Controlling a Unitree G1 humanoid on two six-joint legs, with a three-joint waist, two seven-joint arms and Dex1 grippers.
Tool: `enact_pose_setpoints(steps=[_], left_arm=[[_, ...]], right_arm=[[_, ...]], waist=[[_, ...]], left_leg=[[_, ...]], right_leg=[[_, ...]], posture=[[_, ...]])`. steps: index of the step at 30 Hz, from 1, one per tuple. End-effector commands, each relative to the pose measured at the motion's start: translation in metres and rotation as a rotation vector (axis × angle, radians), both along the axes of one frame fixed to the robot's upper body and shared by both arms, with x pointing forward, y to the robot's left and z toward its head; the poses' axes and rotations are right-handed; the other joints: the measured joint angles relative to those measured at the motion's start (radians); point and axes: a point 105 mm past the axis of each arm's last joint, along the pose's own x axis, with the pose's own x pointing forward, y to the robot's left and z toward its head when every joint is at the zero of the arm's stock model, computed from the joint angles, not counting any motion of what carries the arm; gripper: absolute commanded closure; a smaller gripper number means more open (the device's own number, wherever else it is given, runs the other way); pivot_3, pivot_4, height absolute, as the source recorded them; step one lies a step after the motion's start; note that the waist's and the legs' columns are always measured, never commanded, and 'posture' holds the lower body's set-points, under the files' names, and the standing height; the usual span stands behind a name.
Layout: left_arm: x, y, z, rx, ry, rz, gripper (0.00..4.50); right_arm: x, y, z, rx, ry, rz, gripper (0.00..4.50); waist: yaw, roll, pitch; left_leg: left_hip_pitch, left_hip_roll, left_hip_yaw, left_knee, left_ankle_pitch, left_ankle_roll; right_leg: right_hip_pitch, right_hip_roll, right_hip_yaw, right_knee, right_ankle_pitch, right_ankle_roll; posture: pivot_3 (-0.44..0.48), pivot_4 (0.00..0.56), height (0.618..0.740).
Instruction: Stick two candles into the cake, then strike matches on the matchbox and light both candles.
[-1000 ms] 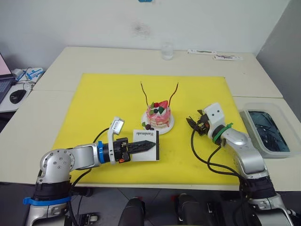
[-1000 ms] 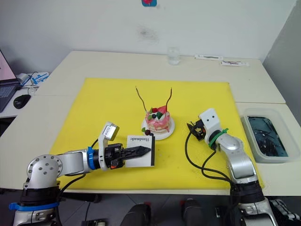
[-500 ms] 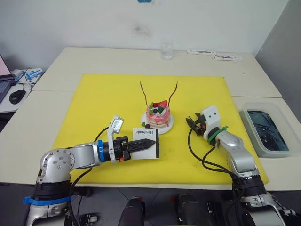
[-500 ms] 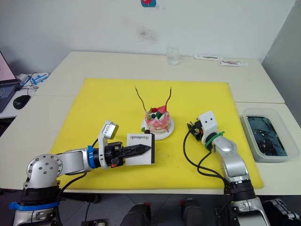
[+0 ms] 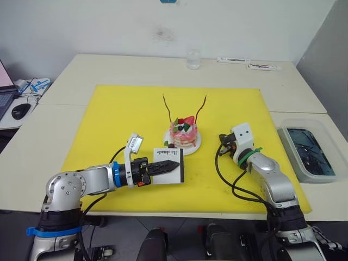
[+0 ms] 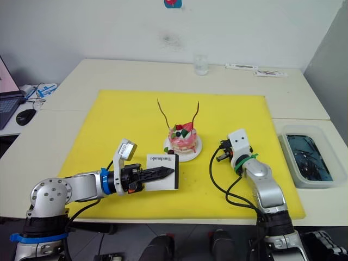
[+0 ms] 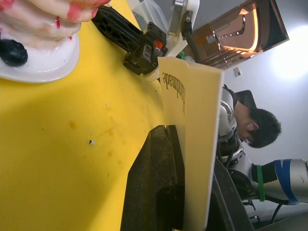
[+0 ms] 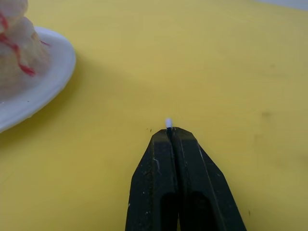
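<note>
The cake sits on its white plate near the middle of a yellow mat on the table. 2 candles stand in it, a dark wavy one on each side, leaning apart at the tops.

The left gripper lies low over the mat just in front of the cake, its fingers closed flat on the matchbox, which is held with its lettering facing up. In the left wrist view the box is pinched between the 2 black fingers, and the plate's rim lies close beyond.

The right gripper rests at the mat just to the right of the plate, pointing toward the cake. Its jaws are pressed together on a match, whose small white tip pokes out just past the fingertips. The tip is near the plate but clear of it.

At the table's far edge stands a glass, with 2 flat wrappers to its right. A clear tub sits beside the mat on the right, and a mouse lies at the far left.
</note>
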Motion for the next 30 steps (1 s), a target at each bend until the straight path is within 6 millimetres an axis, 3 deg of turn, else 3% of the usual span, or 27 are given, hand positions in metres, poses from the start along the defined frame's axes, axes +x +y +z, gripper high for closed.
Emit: enact_pose_setpoints(steps=[1, 6, 11, 14, 30], left_arm=[[0.002, 0.0, 0.011, -0.017, -0.047, -0.007, 4.5], [0.006, -0.002, 0.012, -0.022, -0.043, -0.016, 4.5], [0.011, -0.012, 0.017, -0.051, -0.045, -0.061, 4.5], [0.013, -0.014, 0.017, -0.052, -0.041, -0.079, 4.5], [0.014, -0.017, 0.021, -0.052, -0.058, -0.109, 4.5]], right_arm=[[-0.012, 0.005, 0.028, 0.008, -0.069, 0.088, 4.47], [-0.03, 0.006, 0.052, -0.052, -0.128, 0.209, 4.47], [-0.097, 0.032, 0.089, -0.14, -0.158, 0.661, 4.47], [-0.11, 0.038, 0.09, -0.185, -0.126, 0.751, 4.47], [-0.096, 0.066, 0.079, -0.335, -0.17, 0.838, 4.47]], waist=[[0.0, 0.0, 0.0], [0.001, 0.0, 0.0], [0.002, 0.002, 0.001], [-0.001, 0.001, 0.001], [0.001, 0.001, 0.001]], left_leg=[[0.0, 0.0, 0.0, 0.0, 0.0, 0.0], [-0.001, 0.0, 0.0, 0.0, 0.0, 0.0], [-0.002, 0.0, 0.0, 0.001, 0.0, 0.0], [-0.001, 0.0, -0.001, 0.0, 0.0, 0.0], [-0.002, 0.0, -0.001, 0.0, 0.0, 0.0]], right_leg=[[0.0, 0.0, 0.0, 0.0, 0.0, 0.0], [-0.001, 0.0, 0.0, 0.0, 0.0, 0.0], [-0.001, 0.0, 0.0, 0.0, 0.0, 0.0], [0.0, 0.0, -0.001, -0.001, 0.0, 0.001], [-0.002, 0.0, -0.001, -0.001, 0.0, 0.001]], posture=[[0.0, 0.15, 0.74], [0.0, 0.15, 0.74], [0.0, 0.15, 0.74], [0.0, 0.15, 0.74], [0.0, 0.15, 0.74]])
